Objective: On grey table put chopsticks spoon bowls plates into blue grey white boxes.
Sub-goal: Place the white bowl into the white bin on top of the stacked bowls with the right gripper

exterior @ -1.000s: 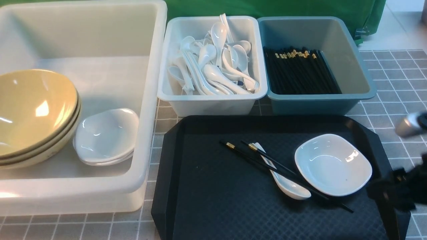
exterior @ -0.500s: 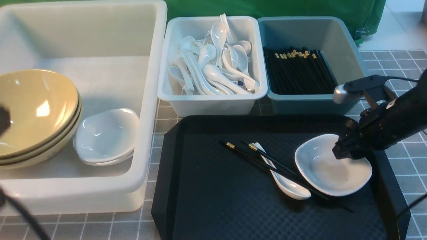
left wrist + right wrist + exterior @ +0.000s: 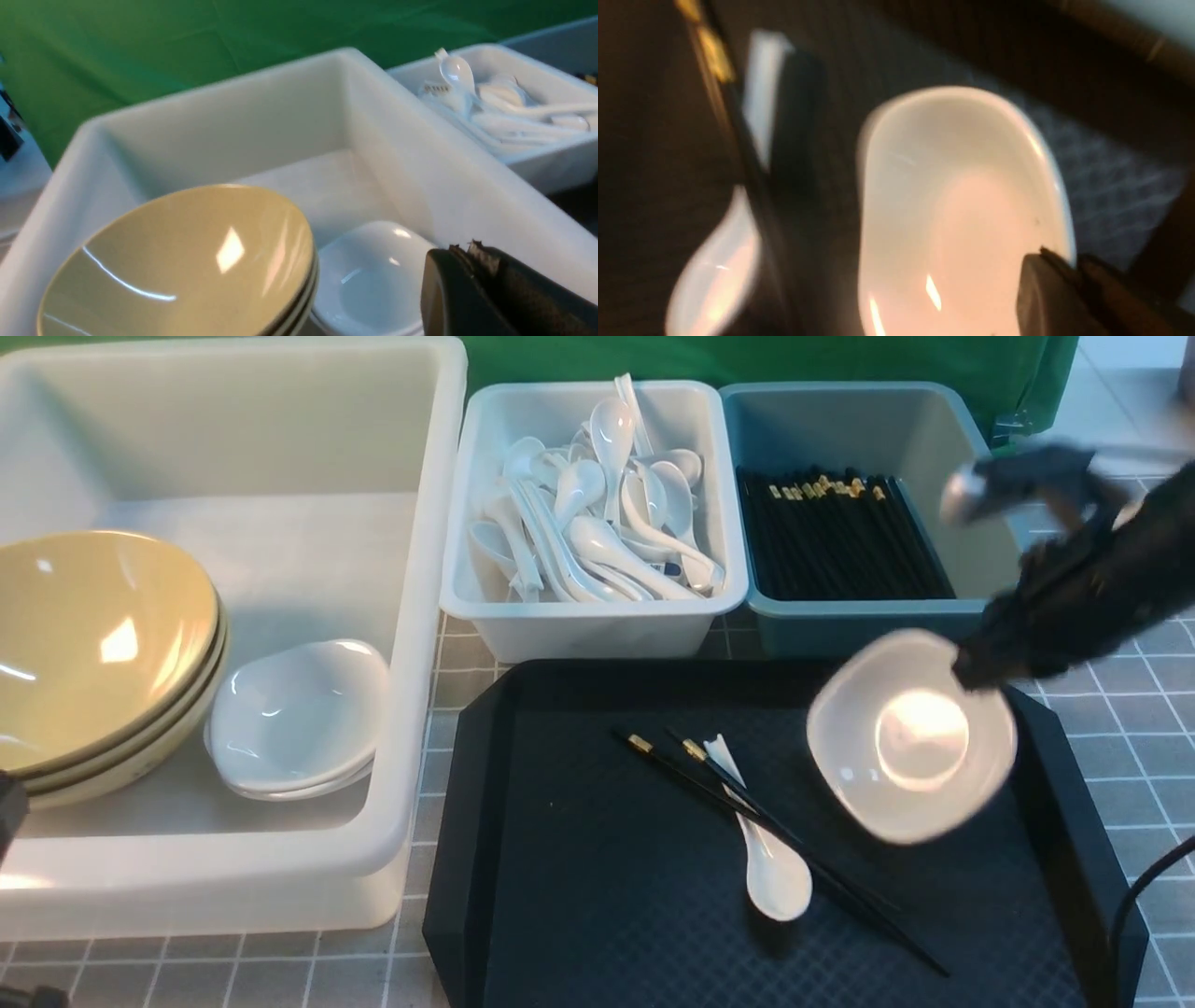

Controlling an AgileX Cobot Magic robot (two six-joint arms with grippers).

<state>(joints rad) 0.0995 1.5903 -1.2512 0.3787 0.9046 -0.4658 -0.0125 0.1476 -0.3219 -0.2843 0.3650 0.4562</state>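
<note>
Front view: hard to resolve the right gripper (image 3: pixel 971 670) — motion-smeared, clamped on the rim of the white plate (image 3: pixel 910 737), now lifted and tilted above the black tray (image 3: pixel 579 896), no longer resting on it. Chopsticks (image 3: pixel 812 874) and spoon (image 3: pixel 780 882) shifted on the tray since.
Left wrist view: left gripper (image 3: pixel 462 249) partly cut off, pressed closed on nothing, facing the white tub (image 3: pixel 261 112) and its stacked bowls (image 3: pixel 187 261).
Right wrist view: blurry — fingers (image 3: pixel 1041 298) nipping the plate's edge.

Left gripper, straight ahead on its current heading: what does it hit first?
Likely the stack of small glossy white rounded-square plates inside the large white plastic tub; the left gripper points nearly level towards it. Depth unclear, so possibly the tub wall beyond.
</note>
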